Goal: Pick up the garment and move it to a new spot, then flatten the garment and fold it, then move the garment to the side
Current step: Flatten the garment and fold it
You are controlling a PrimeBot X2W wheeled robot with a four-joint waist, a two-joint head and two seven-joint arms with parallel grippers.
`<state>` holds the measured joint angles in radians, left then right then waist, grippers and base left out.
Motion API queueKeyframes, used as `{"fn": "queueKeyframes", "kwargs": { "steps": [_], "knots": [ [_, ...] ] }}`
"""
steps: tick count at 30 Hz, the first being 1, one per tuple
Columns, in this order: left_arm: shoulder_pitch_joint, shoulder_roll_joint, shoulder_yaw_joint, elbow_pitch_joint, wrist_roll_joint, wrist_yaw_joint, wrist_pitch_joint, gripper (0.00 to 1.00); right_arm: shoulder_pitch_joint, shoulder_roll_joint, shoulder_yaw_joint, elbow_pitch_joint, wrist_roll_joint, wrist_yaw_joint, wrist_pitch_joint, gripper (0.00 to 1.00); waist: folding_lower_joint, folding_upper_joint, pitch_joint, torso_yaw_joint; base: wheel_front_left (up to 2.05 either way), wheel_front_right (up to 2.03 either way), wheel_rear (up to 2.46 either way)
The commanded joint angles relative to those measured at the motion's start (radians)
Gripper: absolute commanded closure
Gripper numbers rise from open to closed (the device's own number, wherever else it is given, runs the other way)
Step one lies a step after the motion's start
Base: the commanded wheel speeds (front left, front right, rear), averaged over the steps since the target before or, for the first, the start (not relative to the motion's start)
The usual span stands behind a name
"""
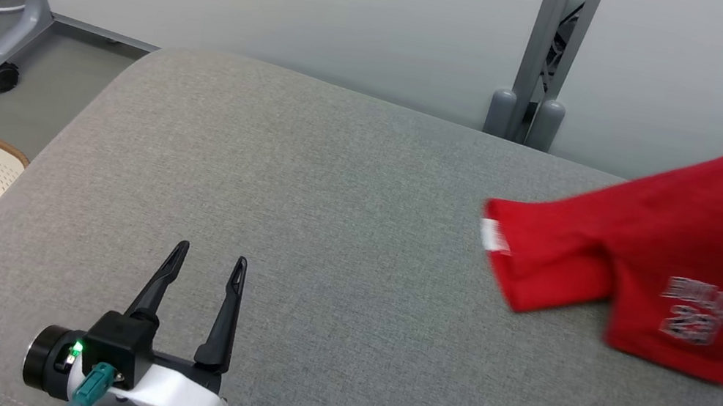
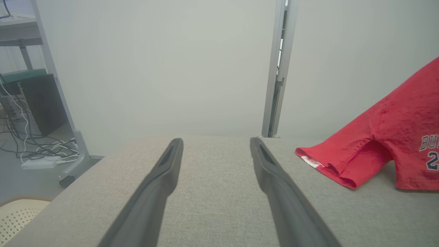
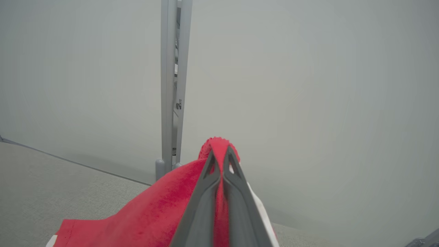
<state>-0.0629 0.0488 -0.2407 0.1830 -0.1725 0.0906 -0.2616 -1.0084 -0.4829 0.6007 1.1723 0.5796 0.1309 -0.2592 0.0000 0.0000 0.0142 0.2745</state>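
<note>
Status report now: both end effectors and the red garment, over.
Left end effector open, empty, above grey cushion. Right end effector shut on red garment, one end raised. Nothing blocking seen.

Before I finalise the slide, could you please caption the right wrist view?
Right gripper, jaws shut on the red garment, holds one end raised off the grey cushion.

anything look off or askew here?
Only the red garment: it is held up by one edge in the shut right pincer, tent-like at the right side of the grey cushion, with sleeve and hem resting on the fabric, not flat. The left pincer is open over the cushion, holding nothing. No spill or damage visible.
</note>
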Motion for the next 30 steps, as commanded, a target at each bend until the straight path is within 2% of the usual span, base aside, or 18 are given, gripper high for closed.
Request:
{"fn": "queueKeyframes", "kwargs": {
  "steps": [1, 5, 8, 17, 23, 24, 30],
  "knots": [
    [0.010, 0.005, 0.002, -0.003, -0.006, 0.006, -0.003, 0.00, -0.018, -0.014, -0.007, 0.010, -0.013, 0.000, -0.008, 1.00, 0.0000, 0.0000, -0.004, 0.007, 0.00, 0.00, 0.00],
    [0.014, 0.005, 0.002, -0.006, -0.012, 0.008, -0.003, 0.00, -0.080, -0.056, -0.031, -0.008, -0.078, 0.000, -0.008, 1.00, 0.0000, 0.0000, -0.007, 0.019, 0.00, 0.00, 0.00],
    [0.016, 0.004, -0.002, -0.008, -0.015, 0.009, -0.003, 0.00, -0.097, -0.056, -0.041, -0.065, -0.148, 0.000, -0.007, 1.00, 0.0000, 0.0000, -0.009, 0.029, 0.00, 0.00, 0.00],
    [0.020, 0.005, -0.027, -0.009, -0.033, 0.018, -0.003, 0.00, 0.021, 0.091, 0.023, -0.151, -0.231, -0.001, -0.005, 1.00, 0.0000, 0.0000, -0.001, 0.077, 0.00, 0.00, 0.00],
    [0.015, 0.004, -0.029, -0.012, -0.039, 0.023, -0.003, 0.00, 0.114, 0.211, 0.123, -0.169, -0.216, 0.000, 0.045, 1.00, 0.0000, 0.0000, 0.002, 0.106, 0.00, 0.00, 0.00],
    [0.015, 0.004, -0.029, -0.012, -0.039, 0.023, -0.003, 0.00, 0.114, 0.211, 0.123, -0.169, -0.216, 0.000, 0.045, 1.00, 0.0000, 0.0000, 0.002, 0.106, 0.00, 0.00, 0.00],
    [-0.001, 0.004, -0.043, -0.016, -0.052, 0.027, -0.003, 0.00, 0.170, 0.303, 0.258, -0.212, -0.160, -0.001, 0.080, 1.00, 0.0000, 0.0000, 0.022, 0.131, 0.00, 0.00, 0.00]
  ]
}}
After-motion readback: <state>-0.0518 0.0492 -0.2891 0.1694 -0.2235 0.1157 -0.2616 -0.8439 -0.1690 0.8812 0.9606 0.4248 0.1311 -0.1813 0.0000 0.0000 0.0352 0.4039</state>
